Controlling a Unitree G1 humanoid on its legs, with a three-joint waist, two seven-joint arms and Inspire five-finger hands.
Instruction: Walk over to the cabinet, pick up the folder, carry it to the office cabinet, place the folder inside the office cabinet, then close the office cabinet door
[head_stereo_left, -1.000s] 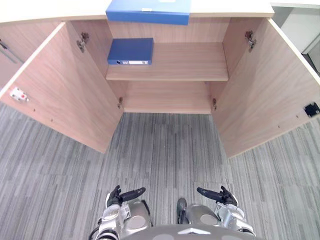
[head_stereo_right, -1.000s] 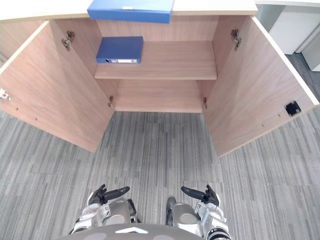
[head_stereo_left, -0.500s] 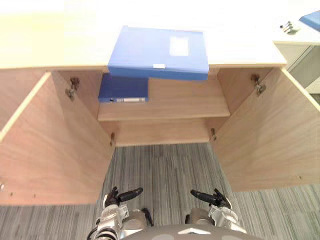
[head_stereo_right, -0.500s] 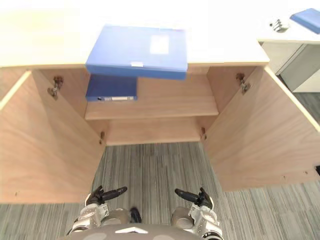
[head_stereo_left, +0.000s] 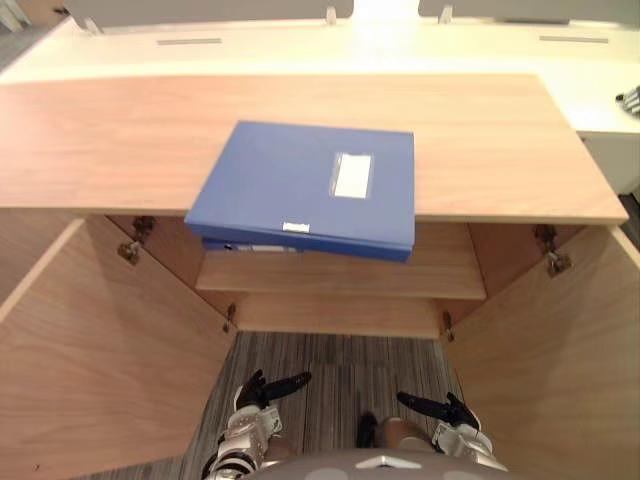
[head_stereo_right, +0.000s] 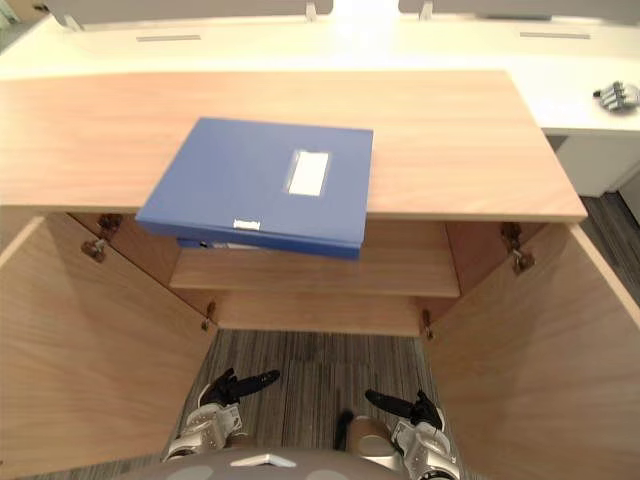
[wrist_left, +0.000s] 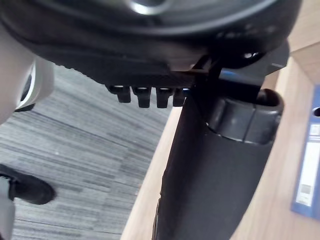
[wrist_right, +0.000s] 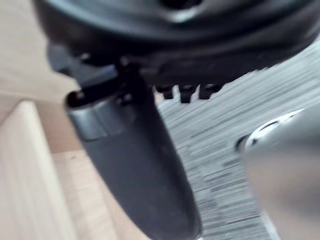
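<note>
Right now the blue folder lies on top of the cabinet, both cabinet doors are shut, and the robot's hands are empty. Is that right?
Not quite: the doors are open, not shut. The left eye view shows the left door and the right door swung outward. The blue folder does lie on top of the cabinet, and the left hand and right hand hold nothing.

Grey striped carpet (head_stereo_left: 330, 365) covers the floor. A pale wood cabinet (head_stereo_left: 110, 140) stands on it with its left door (head_stereo_left: 100, 370) and right door (head_stereo_left: 560, 390) swung wide, showing a shelf (head_stereo_left: 440, 275) inside. Just behind runs a brightly lit white desk (head_stereo_left: 300, 50).
</note>
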